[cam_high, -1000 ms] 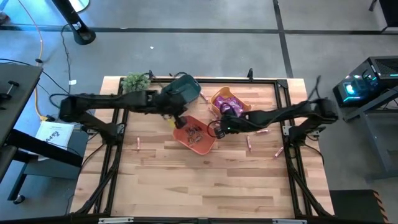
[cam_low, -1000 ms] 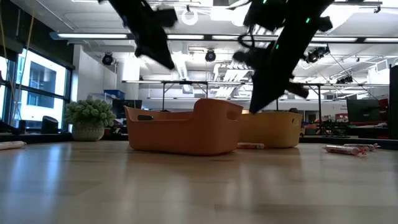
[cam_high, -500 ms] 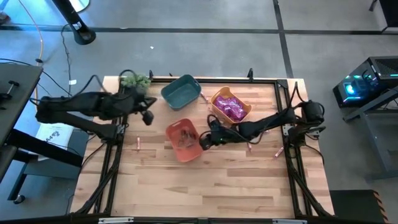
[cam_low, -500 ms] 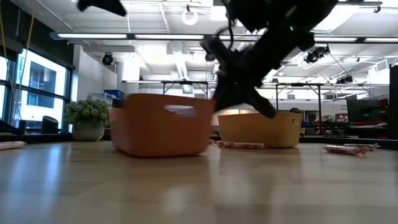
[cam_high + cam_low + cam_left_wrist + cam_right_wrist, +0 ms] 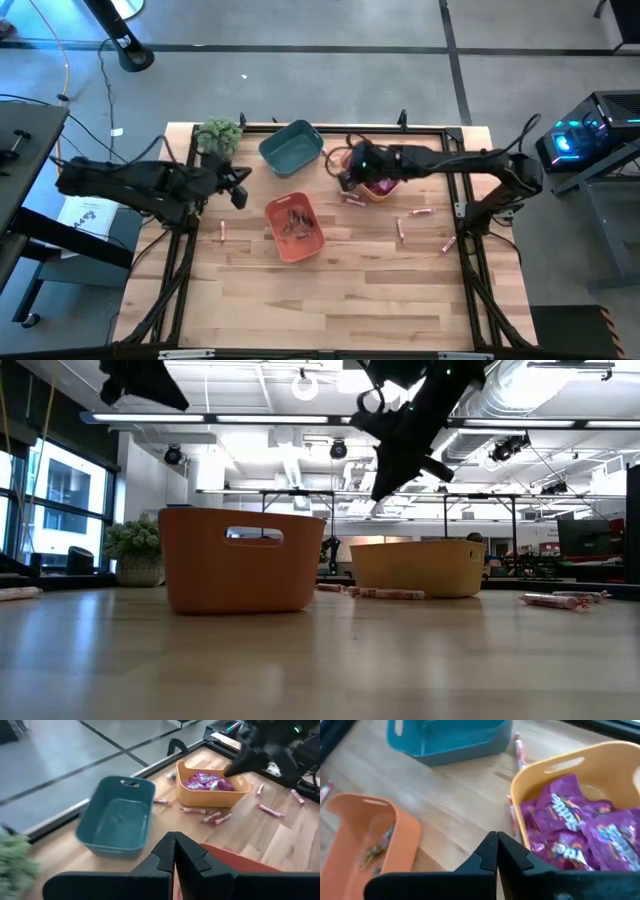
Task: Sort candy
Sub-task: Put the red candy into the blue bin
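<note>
Purple candy packets [image 5: 575,840] just beyond closed right jaws, seemingly untouched.

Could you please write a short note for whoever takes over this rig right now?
Left pincer: shut, empty, at the table's left side near the plant ball.
Right pincer: shut, empty, above the near rim of the yellow bin.
Done: purple packets in the yellow bin; small brownish pieces in the orange bin.
Left: the teal bin is empty; pink stick candies are loose on the table, beside the yellow bin and to its right, one at the left.
</note>
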Controlling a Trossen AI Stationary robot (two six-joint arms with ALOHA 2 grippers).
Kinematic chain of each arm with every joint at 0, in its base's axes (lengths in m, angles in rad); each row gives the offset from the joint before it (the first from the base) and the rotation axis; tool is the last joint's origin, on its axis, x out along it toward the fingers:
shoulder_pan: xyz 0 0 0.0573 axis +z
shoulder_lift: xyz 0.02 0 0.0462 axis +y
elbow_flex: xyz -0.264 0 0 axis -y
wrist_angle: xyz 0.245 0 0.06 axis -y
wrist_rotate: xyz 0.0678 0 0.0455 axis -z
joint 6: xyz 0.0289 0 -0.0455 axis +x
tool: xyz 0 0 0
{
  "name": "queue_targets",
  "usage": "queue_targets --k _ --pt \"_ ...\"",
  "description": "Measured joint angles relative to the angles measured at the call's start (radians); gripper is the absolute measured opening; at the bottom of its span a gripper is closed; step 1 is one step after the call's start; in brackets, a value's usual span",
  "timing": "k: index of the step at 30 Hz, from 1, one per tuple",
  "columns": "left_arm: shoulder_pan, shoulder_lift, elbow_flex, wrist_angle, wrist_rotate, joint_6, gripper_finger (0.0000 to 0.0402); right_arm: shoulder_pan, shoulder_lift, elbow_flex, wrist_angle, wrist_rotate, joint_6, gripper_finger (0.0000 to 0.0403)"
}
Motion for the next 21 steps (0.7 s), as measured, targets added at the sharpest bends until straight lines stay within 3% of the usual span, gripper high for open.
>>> queue_targets --k 3,7,11,13,18,21 --pt "-0.008 0.005 -0.076 0.090 0.032 -0.043 0.0000 -0.032 0.005 0.000 0.024 -0.072 -0.031 0.0000" --pt "-0.010 0.023 -0.155 0.184 0.127 -0.082 0.0000 -0.017 0.008 0.000 0.041 -0.084 -0.062 0.0000" --pt "-0.015 0.046 -0.169 0.163 0.264 -0.108 0.0000 0.007 0.008 0.000 0.015 -0.112 -0.097 0.0000" --pt "-0.024 0.047 -0.168 0.095 0.314 -0.162 0.0000 0.018 0.008 0.000 -0.006 -0.113 -0.098 0.0000" --pt "-0.046 0.068 -0.174 -0.294 0.319 -0.600 0.0000 0.031 0.008 0.000 -0.017 -0.112 -0.123 0.0000" --pt "-0.075 0.087 -0.235 -0.396 0.375 -0.799 0.0001 0.031 0.008 0.000 -0.015 -0.106 -0.123 0.0000"
